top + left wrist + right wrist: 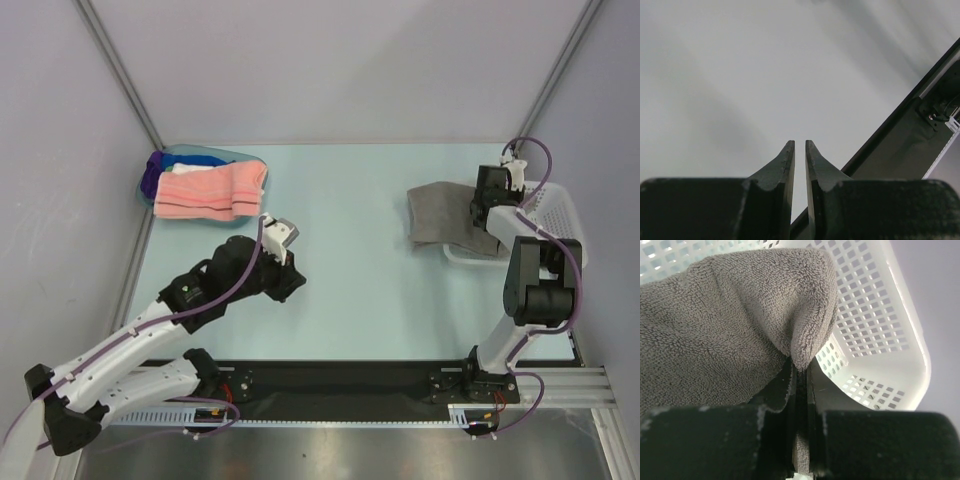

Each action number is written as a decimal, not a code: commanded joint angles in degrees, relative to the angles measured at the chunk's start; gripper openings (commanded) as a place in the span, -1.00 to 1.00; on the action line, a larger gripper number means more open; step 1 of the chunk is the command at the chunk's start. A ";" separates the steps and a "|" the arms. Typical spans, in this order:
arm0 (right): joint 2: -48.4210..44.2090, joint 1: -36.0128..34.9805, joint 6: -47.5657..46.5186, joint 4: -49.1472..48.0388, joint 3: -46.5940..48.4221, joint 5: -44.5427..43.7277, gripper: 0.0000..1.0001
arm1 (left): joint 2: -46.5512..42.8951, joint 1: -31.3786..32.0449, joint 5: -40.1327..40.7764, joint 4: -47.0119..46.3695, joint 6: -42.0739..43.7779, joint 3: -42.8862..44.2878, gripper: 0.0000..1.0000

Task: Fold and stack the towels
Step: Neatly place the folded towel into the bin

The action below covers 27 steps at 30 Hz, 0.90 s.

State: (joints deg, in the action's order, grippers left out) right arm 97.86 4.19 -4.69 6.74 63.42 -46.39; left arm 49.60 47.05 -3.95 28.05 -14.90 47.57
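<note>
My right end effector [800, 367] is pinched tight on a fold of the grey towel [715, 325], and the terry bulges up just above my fingertips. Right behind that pinch is the white mesh basket [880, 315]. From above, the towel drapes off the basket's left rim and spreads onto the counter [350, 260] at far right.

Over to my left end effector [799, 147]: the fingers stand a narrow slit apart with nothing between them. It hangs above bare counter at centre-left, well apart from any cloth.

Far left corner: the salmon pink towels [210, 190] lie folded over the translucent blue tub [205, 152], with a purple towel [150, 178] showing at their left edge.
</note>
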 commanded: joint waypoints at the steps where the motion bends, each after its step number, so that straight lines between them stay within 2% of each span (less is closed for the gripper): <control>1: 2.50 0.91 -0.66 -4.98 0.83 -3.79 -1.00 | -1.35 -0.55 -0.98 -2.13 1.09 -0.11 -0.63; 8: 5.23 1.70 -5.06 -9.20 1.44 -3.18 -1.00 | -1.97 -1.34 -1.24 -2.56 1.10 -0.20 -0.64; 13: 6.55 2.76 -13.67 -14.21 1.36 -3.35 -1.00 | -1.70 -1.34 -1.24 -2.48 1.18 -0.38 -0.64; 27: 9.89 6.01 -19.13 -21.24 0.65 -6.87 -1.00 | -1.97 -1.34 -0.71 -2.39 1.36 -0.46 -0.64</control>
State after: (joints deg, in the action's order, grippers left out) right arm 107.02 9.56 -21.32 -8.99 63.44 -50.26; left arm 48.62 46.19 -4.32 27.55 -14.87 47.55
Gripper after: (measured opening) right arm 0.053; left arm 0.179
